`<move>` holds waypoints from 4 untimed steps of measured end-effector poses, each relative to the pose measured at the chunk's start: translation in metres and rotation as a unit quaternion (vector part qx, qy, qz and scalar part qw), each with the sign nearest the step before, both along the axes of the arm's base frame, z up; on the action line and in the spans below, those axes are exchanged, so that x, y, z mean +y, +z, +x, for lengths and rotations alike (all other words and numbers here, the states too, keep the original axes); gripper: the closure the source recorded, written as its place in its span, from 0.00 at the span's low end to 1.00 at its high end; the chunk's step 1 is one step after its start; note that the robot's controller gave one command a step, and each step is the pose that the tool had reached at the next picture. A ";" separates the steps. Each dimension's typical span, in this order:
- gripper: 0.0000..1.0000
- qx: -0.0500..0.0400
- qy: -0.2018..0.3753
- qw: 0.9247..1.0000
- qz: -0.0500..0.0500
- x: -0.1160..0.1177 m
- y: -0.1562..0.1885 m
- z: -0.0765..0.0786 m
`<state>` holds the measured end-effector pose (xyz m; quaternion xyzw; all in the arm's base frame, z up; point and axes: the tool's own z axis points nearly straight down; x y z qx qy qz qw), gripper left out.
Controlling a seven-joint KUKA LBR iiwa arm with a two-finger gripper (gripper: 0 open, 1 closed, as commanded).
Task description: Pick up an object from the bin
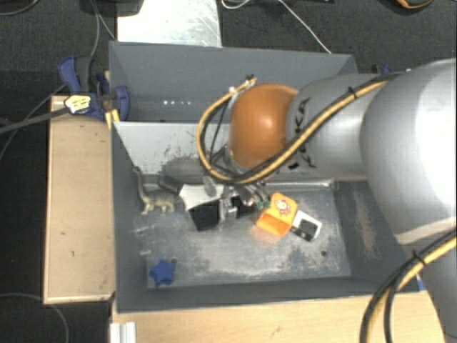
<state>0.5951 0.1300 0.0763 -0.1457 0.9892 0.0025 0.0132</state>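
Arm (pixel 371 141): one silver-grey unit, entering from the right of the view and reaching leftward toward the centre; its thick outer link fills the right side. Wrist: capped by a rounded orange cover (pixel 260 123), facing up toward the camera. Cable (pixel 208 131): yellow-and-black, running along the link and looping out to the left of the cover. Pincer (pixel 232 206): set directly below the orange cover, pointed downward and largely hidden beneath the wrist. Its state could not be established.

A thick silver-grey arm (pixel 400 141) with black lettering (pixel 300 120) ends in a glossy orange dome cover (pixel 260 123), looped by yellow-and-black cables (pixel 335 110).
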 end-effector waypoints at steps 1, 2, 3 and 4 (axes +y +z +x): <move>1.00 0.001 -0.010 1.000 0.000 0.001 0.000 0.000; 1.00 0.002 0.000 1.000 0.000 0.000 0.023 -0.001; 1.00 0.003 -0.009 1.000 0.000 0.001 0.052 -0.001; 1.00 0.000 -0.001 1.000 0.000 0.000 0.090 0.000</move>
